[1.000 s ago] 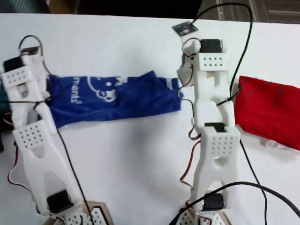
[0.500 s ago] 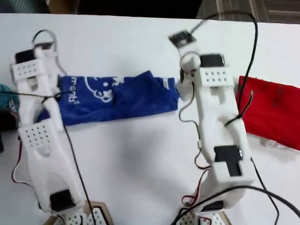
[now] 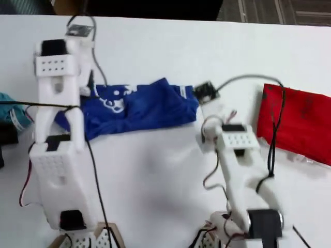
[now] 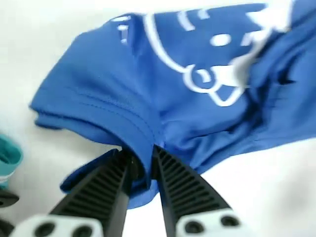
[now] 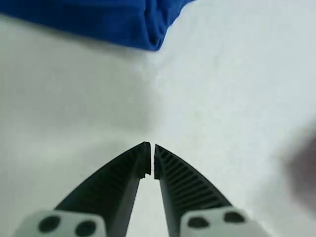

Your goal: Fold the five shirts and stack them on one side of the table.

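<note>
Right pincer (image 5: 148, 160) hangs pinched shut and empty over the white desk (image 3: 155, 175). The soft blue printed cotton shirt (image 3: 145, 106) lies just at its ten o'clock, long axis nine-to-three. Left pincer (image 4: 141, 155) is the farther one, clamped on the limp nine o'clock hem fold. Flat red cloth shirt (image 3: 297, 121) rests at three.
</note>
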